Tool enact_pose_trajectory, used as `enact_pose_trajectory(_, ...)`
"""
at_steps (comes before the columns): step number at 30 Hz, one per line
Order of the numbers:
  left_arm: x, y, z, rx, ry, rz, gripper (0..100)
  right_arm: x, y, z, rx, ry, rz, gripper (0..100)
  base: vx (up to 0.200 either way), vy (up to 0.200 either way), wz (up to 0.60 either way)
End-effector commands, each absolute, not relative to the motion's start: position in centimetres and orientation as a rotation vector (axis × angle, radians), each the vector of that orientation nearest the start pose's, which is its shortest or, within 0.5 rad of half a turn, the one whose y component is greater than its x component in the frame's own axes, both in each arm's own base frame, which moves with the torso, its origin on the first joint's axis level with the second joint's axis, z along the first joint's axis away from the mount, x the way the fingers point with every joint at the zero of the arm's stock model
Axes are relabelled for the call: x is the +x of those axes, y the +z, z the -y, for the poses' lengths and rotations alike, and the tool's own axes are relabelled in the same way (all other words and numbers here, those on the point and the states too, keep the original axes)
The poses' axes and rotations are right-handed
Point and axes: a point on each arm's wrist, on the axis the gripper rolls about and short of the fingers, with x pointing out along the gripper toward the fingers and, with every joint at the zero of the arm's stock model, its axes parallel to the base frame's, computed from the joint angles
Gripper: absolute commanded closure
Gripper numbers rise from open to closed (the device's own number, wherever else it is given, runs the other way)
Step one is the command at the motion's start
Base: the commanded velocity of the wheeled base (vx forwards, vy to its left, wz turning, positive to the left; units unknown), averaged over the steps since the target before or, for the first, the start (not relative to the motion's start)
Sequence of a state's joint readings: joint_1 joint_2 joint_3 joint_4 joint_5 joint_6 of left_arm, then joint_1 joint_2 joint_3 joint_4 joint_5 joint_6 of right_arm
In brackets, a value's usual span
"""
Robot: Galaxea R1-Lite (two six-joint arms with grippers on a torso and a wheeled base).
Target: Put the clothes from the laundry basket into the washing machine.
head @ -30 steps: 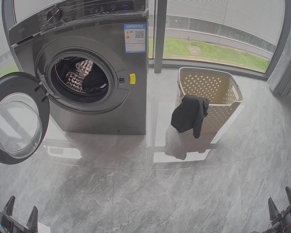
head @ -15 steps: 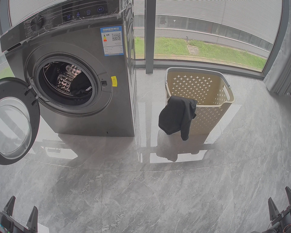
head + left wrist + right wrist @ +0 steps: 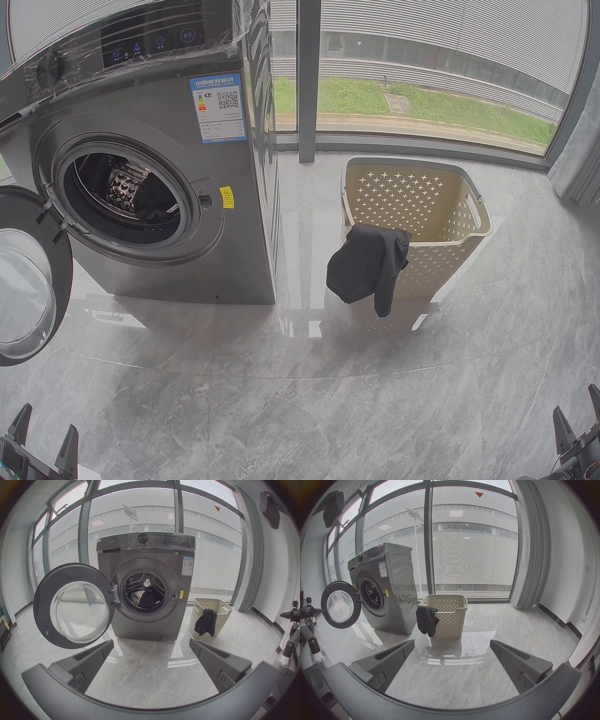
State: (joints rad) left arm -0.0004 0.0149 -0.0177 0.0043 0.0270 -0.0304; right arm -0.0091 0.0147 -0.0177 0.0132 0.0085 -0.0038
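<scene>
A beige laundry basket stands on the floor by the window. A black garment hangs over its near left rim. To the left, the grey washing machine has its round door swung open, and dark clothing lies in the drum. My left gripper is open, low at the near left. My right gripper is open, low at the near right. Both hold nothing.
Grey marble floor stretches between me and the machine and basket. A tall window with a dark post runs behind them. A curtain hangs at the far right. The open door juts out at the left.
The head camera has shifted: machine and basket now sit lower and further left in the picture and look closer. The garment still hangs on the basket. Both grippers have moved level, still open.
</scene>
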Motion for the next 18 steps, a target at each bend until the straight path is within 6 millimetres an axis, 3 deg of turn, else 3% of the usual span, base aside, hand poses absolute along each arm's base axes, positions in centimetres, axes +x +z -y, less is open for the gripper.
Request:
enact_pose_trajectory(1, -2.28, 7.59, -0.06, -0.031, 0.028, -0.004, 0, -2.28, 7.64, -0.04, -0.004, -0.002, -0.014, 0, 0.200, 0.000, 0.00)
enact_pose_trajectory(7, -2.28, 7.61, -0.06, -0.031, 0.028, -0.003, 0, -2.28, 7.64, -0.04, -0.004, 0.000, -0.014, 0, 0.000, 0.000, 0.00)
enact_pose_trajectory(18, -2.28, 7.61, -0.07, -0.029, 0.029, -0.003, 0, -2.27, 7.64, -0.04, -0.004, -0.003, -0.015, 0, 0.000, -0.200, 0.00)
